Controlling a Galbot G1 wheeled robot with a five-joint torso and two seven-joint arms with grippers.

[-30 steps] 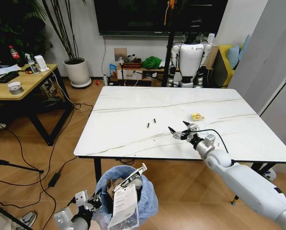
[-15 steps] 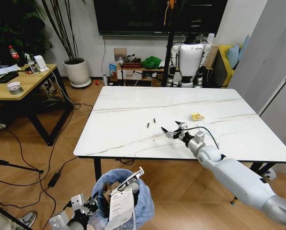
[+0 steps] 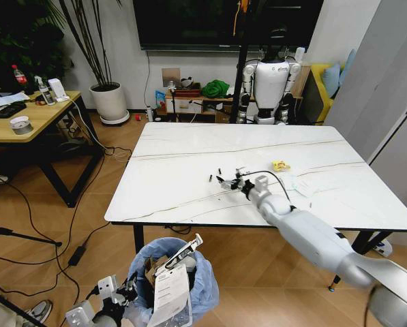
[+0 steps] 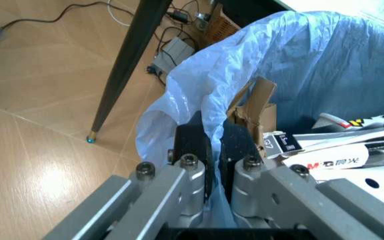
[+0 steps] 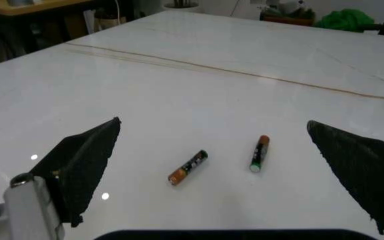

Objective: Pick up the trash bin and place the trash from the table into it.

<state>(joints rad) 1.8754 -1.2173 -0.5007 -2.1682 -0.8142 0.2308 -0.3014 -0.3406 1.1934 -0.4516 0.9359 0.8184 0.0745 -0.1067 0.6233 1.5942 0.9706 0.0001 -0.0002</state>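
Two batteries (image 5: 222, 160) lie ahead of my right gripper (image 3: 232, 180), which has slid left across the table (image 3: 176, 170) over the last second, fingers spread wide, leaving the yellow scrap (image 3: 280, 165) behind. My left gripper (image 4: 213, 150) stays pinched on the bin (image 3: 178, 276) rim, below the table's near edge.

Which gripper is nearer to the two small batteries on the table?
Right. The right gripper hovers open just beside the batteries over the table. The left gripper is down below the table's near edge, shut on the trash bin liner rim.
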